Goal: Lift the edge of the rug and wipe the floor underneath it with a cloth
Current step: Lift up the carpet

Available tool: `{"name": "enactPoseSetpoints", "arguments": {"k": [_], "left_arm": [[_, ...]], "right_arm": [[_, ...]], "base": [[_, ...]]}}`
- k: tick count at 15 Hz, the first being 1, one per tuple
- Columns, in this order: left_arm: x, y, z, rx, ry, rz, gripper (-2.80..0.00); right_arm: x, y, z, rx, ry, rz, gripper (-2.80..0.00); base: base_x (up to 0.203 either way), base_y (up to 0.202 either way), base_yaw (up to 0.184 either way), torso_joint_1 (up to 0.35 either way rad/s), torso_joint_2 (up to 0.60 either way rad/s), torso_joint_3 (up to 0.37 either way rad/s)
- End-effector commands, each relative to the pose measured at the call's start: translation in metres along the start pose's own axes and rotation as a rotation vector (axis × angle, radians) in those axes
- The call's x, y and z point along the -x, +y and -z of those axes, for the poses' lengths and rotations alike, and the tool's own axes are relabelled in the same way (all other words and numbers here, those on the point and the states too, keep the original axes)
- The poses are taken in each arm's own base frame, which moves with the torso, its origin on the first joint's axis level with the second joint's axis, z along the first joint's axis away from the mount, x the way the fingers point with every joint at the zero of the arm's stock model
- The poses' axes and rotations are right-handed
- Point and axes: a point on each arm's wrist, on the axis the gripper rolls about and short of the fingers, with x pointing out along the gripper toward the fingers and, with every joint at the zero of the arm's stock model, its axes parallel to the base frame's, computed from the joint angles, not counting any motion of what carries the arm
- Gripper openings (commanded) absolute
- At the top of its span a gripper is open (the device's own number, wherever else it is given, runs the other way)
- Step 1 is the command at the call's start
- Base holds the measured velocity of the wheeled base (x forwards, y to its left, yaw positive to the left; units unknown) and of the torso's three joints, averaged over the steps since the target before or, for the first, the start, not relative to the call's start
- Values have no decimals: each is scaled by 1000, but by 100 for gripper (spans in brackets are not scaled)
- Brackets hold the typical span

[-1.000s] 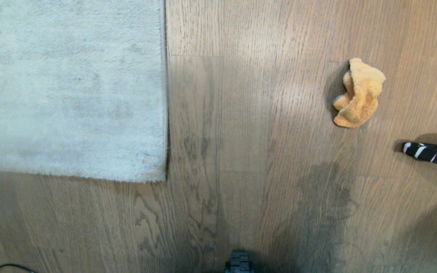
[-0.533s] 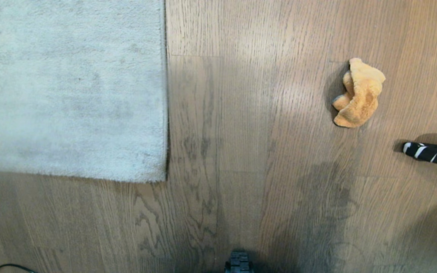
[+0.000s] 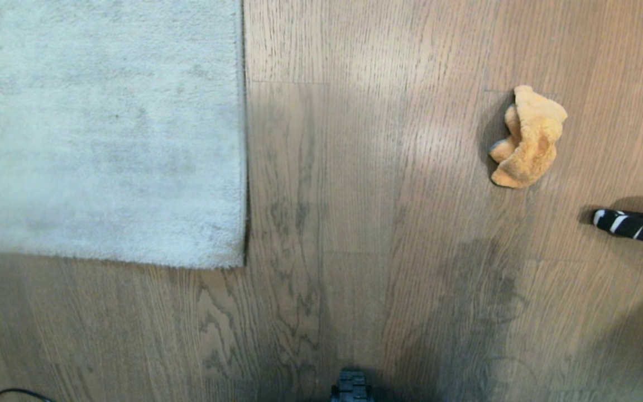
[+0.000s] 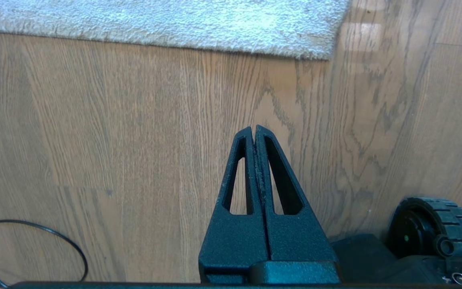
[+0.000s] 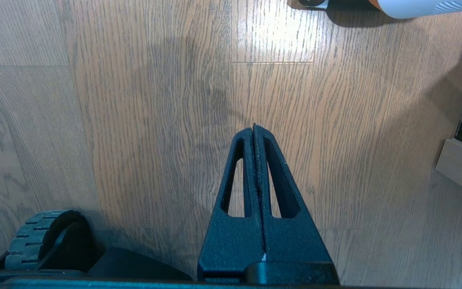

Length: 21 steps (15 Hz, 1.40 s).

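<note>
The rug (image 3: pixel 104 128) lies flat on the floor (image 3: pixel 355 223) and fills the upper left part of the head view. Its near corner points toward the middle of the picture, and its right edge runs straight up along the planks. No part of the rug is lifted. In the left wrist view the same corner of the rug (image 4: pixel 167 24) is seen beyond the left gripper (image 4: pixel 254 129).

The cloth (image 3: pixel 528 137) is crumpled in a small heap on the bare floor, on the right side, well apart from the rug. Nothing touches it.

Near the cloth, at the right border of the head view, lies a black and white striped object (image 3: pixel 634 226); I cannot tell what it is.

The left gripper hangs above the bare floor, near the rug corner, with its two fingers pressed together and nothing between them. The right gripper (image 5: pixel 254 127) also hangs over bare planks, fingers pressed together and empty. A black wheel (image 4: pixel 431 224) of the base shows beside the left gripper, and a thin black cable (image 4: pixel 34 249) lies on the floor there.
</note>
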Motion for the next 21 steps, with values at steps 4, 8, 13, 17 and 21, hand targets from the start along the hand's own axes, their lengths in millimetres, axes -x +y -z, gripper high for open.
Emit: {"name": "enactPoseSetpoints", "arguments": {"k": [4, 8, 13, 17, 21], "left_arm": [[-1, -3, -26, 1, 10, 70, -280], [-4, -5, -32, 5, 93, 145, -280], [-25, -6, -42, 11, 264, 144, -280], [-58, -9, -54, 14, 464, 186, -280], [-92, -17, -53, -5, 641, 262, -280]], "right_arm": [[0, 0, 0, 0, 0, 0, -280], [0, 0, 0, 0, 0, 0, -280], [0, 0, 0, 0, 0, 0, -280], [0, 0, 0, 0, -1, 0, -280], [0, 0, 0, 0, 0, 0, -280]], "base": [[0, 0, 0, 0, 0, 0], [0, 0, 0, 0, 0, 0], [0, 0, 0, 0, 0, 0], [0, 0, 0, 0, 0, 0], [0, 0, 0, 0, 0, 0]]}}
